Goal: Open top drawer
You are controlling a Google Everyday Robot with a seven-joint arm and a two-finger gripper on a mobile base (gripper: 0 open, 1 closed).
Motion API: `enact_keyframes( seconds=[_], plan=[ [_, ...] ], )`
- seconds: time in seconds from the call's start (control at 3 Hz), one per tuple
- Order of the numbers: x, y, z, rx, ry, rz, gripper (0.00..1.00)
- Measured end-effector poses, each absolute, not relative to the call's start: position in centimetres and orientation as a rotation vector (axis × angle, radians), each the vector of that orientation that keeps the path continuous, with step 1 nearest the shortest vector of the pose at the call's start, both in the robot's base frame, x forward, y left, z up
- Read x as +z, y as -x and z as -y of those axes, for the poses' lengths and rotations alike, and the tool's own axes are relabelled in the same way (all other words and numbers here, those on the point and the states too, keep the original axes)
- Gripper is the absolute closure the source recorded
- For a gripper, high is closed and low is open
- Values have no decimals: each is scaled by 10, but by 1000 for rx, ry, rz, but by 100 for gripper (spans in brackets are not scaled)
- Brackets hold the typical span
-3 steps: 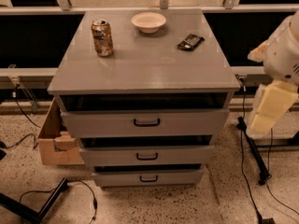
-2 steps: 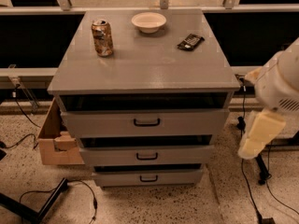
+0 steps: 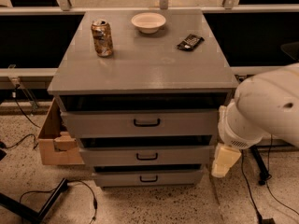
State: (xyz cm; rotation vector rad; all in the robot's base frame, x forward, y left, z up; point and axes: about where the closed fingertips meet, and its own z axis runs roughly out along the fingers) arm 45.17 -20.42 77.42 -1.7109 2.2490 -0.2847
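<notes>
The grey cabinet (image 3: pixel 145 69) has three drawers. The top drawer (image 3: pixel 103 123) is the widest, with a small black bar handle (image 3: pixel 146 122) at its centre and a dark gap above its front. None of its interior shows. My gripper (image 3: pixel 225 161) is a pale piece hanging below the big white arm (image 3: pixel 266 108), to the right of the cabinet. It is level with the middle and bottom drawers and apart from every handle.
On the cabinet top stand a drink can (image 3: pixel 102 38), a white bowl (image 3: pixel 148 22) and a black packet (image 3: pixel 190 42). An open cardboard box (image 3: pixel 53 141) sits against the cabinet's left side. Cables and a black stand leg (image 3: pixel 32 209) lie on the floor.
The arm has come down and in toward the cabinet's right side. The gripper dropped from top-drawer level to beside the lower drawers. The drawers have not moved.
</notes>
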Motion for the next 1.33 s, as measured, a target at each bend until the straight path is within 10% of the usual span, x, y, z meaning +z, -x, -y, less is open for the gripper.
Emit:
enact_keyframes(
  seconds=[1.33],
  plan=[
    [692,-547,193,-310,1964,-2184,0]
  ],
)
